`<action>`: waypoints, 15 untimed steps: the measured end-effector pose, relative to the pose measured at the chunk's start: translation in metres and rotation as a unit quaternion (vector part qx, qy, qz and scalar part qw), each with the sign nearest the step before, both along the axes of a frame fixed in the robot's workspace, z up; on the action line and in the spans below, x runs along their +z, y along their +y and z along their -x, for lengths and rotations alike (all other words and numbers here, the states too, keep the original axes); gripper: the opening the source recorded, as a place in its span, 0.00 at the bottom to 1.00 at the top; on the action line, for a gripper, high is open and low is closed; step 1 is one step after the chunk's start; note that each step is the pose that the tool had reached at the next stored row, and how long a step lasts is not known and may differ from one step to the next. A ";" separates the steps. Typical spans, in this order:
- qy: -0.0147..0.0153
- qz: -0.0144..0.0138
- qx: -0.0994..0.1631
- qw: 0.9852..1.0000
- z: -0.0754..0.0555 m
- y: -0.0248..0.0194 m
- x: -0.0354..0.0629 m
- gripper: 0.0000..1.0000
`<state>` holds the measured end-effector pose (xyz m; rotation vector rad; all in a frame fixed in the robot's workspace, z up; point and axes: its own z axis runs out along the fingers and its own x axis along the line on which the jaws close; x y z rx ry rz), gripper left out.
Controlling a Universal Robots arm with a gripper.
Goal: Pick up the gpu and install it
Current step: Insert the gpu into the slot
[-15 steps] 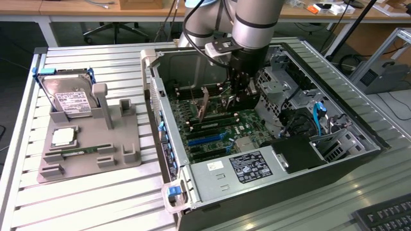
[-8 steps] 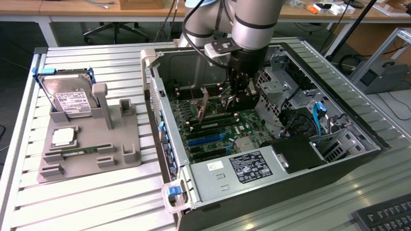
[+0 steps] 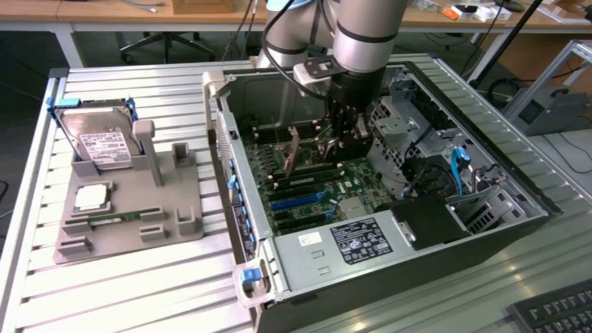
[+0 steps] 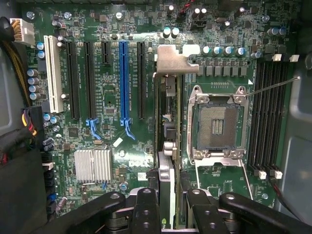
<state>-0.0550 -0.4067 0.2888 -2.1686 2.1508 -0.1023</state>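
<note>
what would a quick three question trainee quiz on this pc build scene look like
1. True or false: the gripper is shut on the gpu, holding it edge-on over the motherboard.
2. Which part stands in the grey holder outside the computer case? A) hard drive B) keyboard C) fan
3. Fill in: the processor socket on the motherboard is ____ (empty or filled).

Key:
1. True; the card's metal bracket points away from the fingers.
2. A; the hard drive stands at the far end of the holder.
3. Empty.
</note>
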 end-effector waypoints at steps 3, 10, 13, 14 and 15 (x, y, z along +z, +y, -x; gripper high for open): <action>0.000 0.000 0.000 1.000 0.000 -0.0001 -0.0004 0.27; 0.000 0.001 0.000 1.000 0.002 -0.0005 -0.0017 0.27; 0.000 0.001 0.000 1.000 0.002 -0.0005 -0.0021 0.27; 0.000 0.001 0.000 1.000 0.002 -0.0005 -0.0022 0.27; 0.000 0.001 0.000 1.000 0.002 -0.0005 -0.0022 0.27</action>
